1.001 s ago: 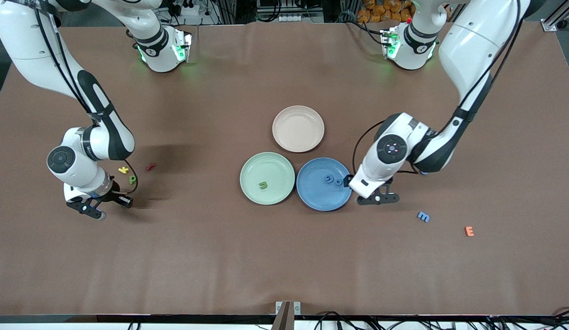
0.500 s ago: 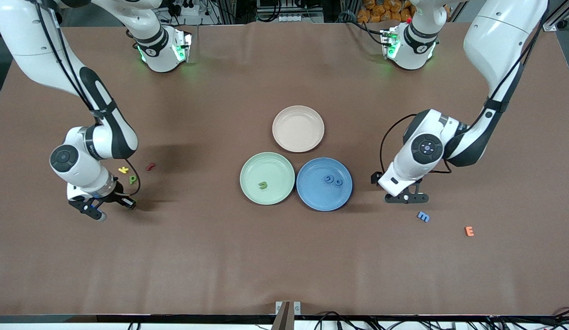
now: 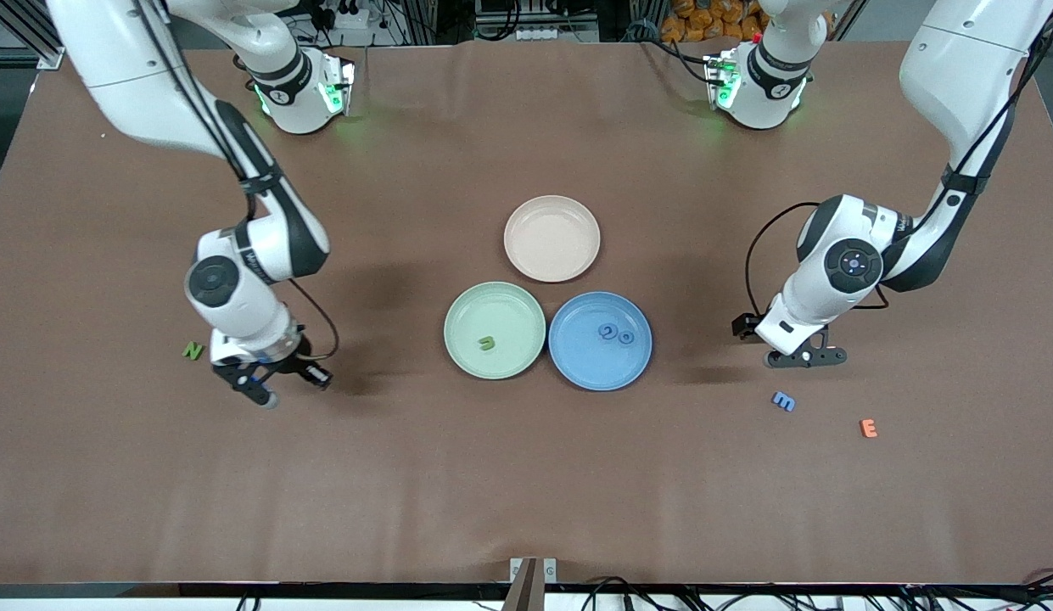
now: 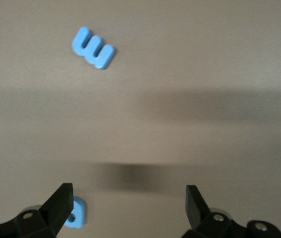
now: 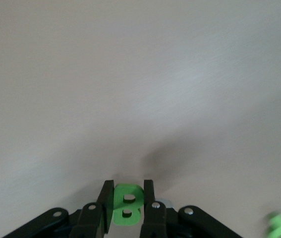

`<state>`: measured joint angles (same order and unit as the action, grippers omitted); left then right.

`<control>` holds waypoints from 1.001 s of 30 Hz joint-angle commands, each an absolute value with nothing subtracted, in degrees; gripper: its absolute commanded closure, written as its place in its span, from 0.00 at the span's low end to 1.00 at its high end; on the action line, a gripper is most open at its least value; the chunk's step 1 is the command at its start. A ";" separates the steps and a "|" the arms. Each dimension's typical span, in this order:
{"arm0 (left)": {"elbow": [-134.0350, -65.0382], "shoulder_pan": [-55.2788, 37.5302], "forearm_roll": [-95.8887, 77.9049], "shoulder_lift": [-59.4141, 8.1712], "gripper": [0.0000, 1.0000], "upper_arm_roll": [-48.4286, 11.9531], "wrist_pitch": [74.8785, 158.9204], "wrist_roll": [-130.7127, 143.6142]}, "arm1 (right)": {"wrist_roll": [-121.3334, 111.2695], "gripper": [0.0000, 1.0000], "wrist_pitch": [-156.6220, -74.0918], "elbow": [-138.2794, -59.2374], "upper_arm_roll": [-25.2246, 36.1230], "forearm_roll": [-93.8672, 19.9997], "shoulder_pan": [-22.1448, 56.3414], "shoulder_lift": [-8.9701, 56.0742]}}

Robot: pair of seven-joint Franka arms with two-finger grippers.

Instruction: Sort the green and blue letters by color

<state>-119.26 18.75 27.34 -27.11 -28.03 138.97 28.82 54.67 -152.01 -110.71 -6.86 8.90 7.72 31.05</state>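
Note:
My right gripper [image 3: 276, 380] is shut on a green letter B [image 5: 125, 206], over bare table between a green N [image 3: 192, 350] and the green plate [image 3: 467, 310]. A green U [image 3: 487, 343] lies in that plate. Two blue letters [image 3: 609, 332] lie in the blue plate [image 3: 590, 369]. My left gripper [image 3: 804, 357] hangs open over the table toward the left arm's end, just above a blue M [image 3: 783, 401]. The left wrist view shows the M [image 4: 93, 48] ahead of the left gripper [image 4: 128, 193], and a second small blue letter [image 4: 75, 213] right beside one finger [image 4: 61, 198].
A pale pink plate [image 3: 551, 212] stands farther from the front camera than the other two plates. An orange E [image 3: 868, 428] lies near the M, toward the left arm's end. A green blur [image 5: 279, 225] shows at the right wrist view's edge.
The right arm carried its letter toward the plates, uncovering the green N and now hiding the yellow, red and green letters. The left gripper moved from the blue plate toward the M.

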 commanded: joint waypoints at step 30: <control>-129.81 25.39 31.73 -26.19 0.00 -28.65 148.80 24.70 | 85.25 1.00 -148.54 -98.17 -11.87 9.05 24.08 37.97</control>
<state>-127.46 22.88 30.15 -27.44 -28.27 146.12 26.78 83.08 -149.23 -100.12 -11.07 8.88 23.41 35.96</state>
